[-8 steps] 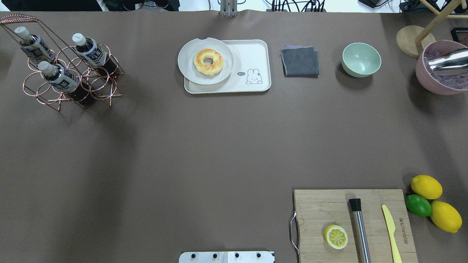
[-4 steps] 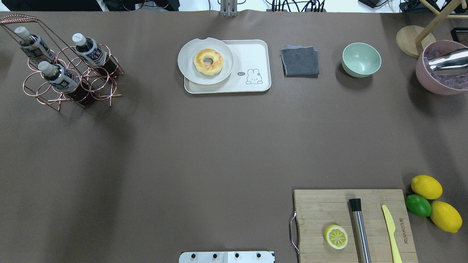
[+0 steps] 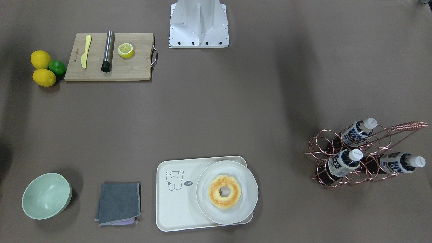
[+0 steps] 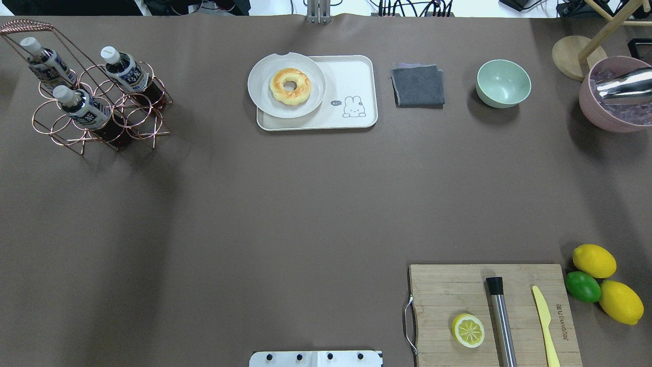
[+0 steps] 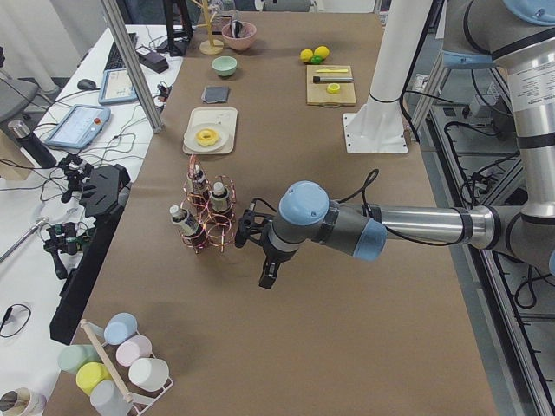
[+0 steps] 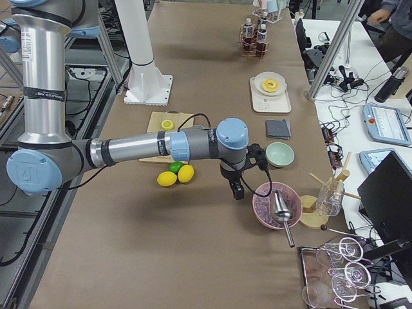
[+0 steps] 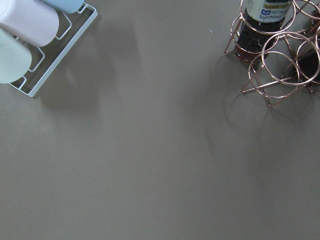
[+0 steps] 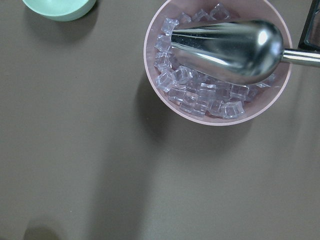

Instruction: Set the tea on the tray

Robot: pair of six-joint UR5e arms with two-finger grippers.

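Three tea bottles (image 4: 125, 69) with white caps stand tilted in a copper wire rack (image 4: 142, 122) at the far left; they also show in the front view (image 3: 342, 162). The cream tray (image 4: 351, 76) with a line-drawn animal sits at the back middle, a round plate (image 4: 265, 102) with a donut (image 4: 290, 86) on its left part. My left gripper (image 5: 269, 277) hangs over the table just beside the rack, apart from the bottles; it is open. My right gripper (image 6: 238, 191) hangs near a pink ice bowl (image 6: 275, 206); it is open.
A grey cloth (image 4: 417, 85) and a green bowl (image 4: 503, 83) lie right of the tray. A cutting board (image 4: 443, 290) with a lemon half, metal rod and yellow knife sits front right, beside lemons and a lime (image 4: 583, 286). A cup rack (image 7: 30, 30) stands beyond the bottle rack.
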